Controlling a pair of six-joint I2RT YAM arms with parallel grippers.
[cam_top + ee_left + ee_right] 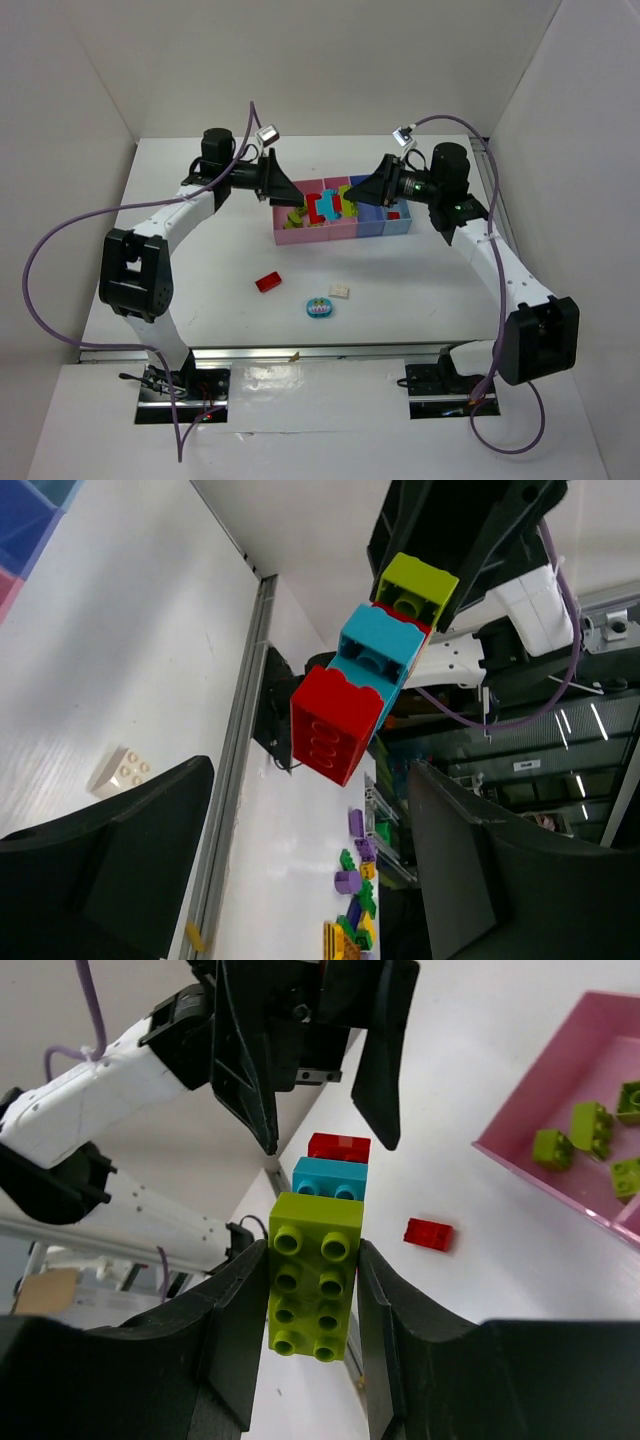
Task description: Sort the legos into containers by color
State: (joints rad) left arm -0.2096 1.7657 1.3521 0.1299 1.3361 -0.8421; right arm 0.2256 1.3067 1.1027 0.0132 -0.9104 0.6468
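Lego stack [372, 660] lengthwise in clamped right end effector [312, 1250], red tip toward gaping left end effector [310, 770].

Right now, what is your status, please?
Right gripper shut on stack of four legos. Left gripper open at its red end. Loose on table: red lego, cream lego, teal-blue lego.

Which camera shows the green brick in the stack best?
Right wrist: the yellow-green brick is close, studs showing, in the right gripper. Left wrist shows its far end; the top view barely shows it.
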